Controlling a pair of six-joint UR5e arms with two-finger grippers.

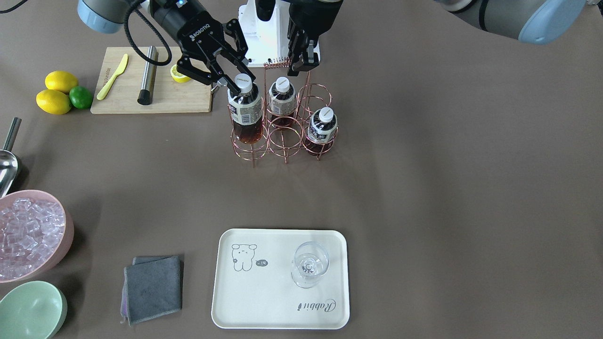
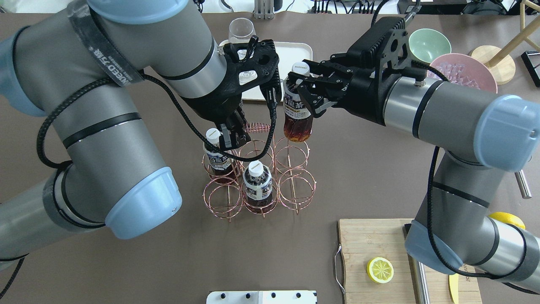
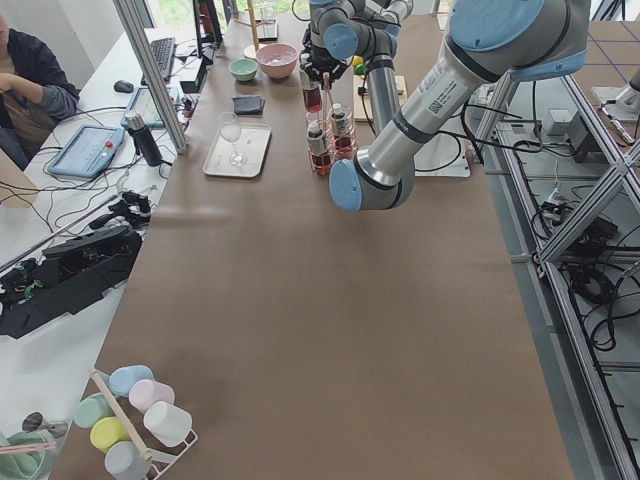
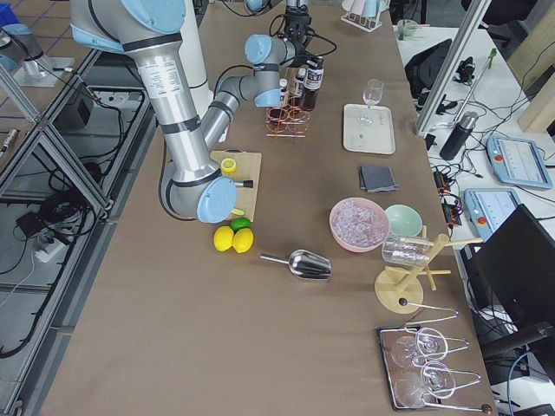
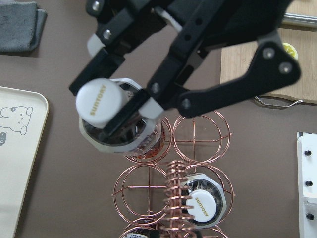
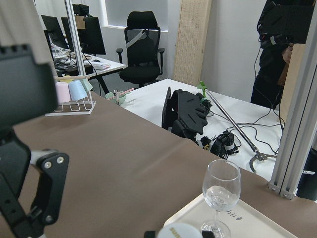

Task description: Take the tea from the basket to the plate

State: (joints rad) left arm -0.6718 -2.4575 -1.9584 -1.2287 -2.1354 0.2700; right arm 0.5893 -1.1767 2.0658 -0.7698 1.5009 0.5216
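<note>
My right gripper is shut on the neck of one tea bottle and holds it upright above a corner cell of the copper wire basket; it also shows in the overhead view. Two more tea bottles stand in other cells. My left gripper is shut on the basket's coiled handle. The cream plate with the bear drawing lies on the operators' side, apart from the basket, with a clear stemmed glass standing on it.
A wooden cutting board with a yellow knife, a metal cylinder and a lemon half lies beside the basket. Two lemons and a lime, a metal scoop, a pink bowl of ice, a mint-green bowl and a grey cloth are on that side.
</note>
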